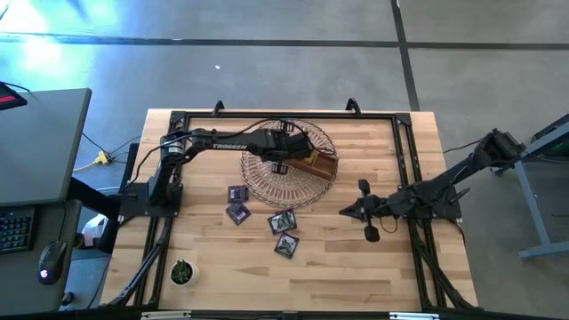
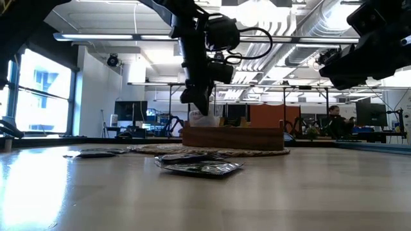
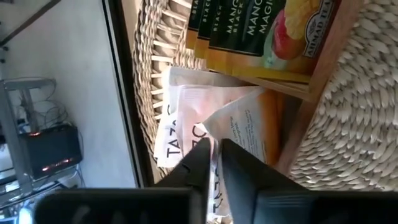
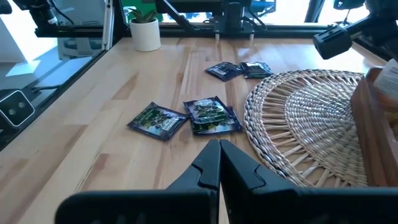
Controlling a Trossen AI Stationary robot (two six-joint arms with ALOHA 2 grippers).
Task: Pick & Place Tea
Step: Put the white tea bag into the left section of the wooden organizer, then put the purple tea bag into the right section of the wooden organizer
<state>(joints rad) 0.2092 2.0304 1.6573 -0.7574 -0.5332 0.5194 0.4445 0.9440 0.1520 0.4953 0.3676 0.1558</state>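
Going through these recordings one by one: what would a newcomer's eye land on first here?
The round wicker basket at the table's far middle, with the left gripper hanging over the wooden box inside it, fingers nearly together above white and orange tea sachets. Next, five dark sachets lying loose on the wood beside the basket, the right gripper shut and idle nearby.

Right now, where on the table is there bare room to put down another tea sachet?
Free: bare wood along the near edge, between the potted plant and the right end effector, below the loose sachets. Also the far right corner, beyond the right arm. Crowded: the wicker basket with the wooden box, where the left end effector works, and the sachet cluster beside it.
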